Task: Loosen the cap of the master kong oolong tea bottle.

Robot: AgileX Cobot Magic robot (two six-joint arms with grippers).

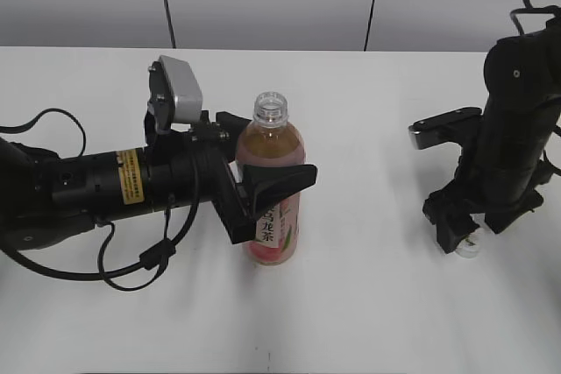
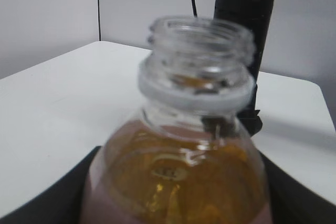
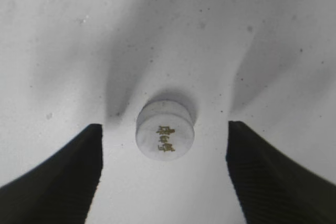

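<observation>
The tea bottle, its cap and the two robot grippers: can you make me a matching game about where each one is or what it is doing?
Things
1. master kong oolong tea bottle
2. cap
3. left gripper
4. right gripper

States
A. open, right above the cap
B. lying on the white table, logo up
C. standing upright with its mouth uncovered
D. closed around the bottle's body

Right pairs: 1-C, 2-B, 3-D, 4-A
</observation>
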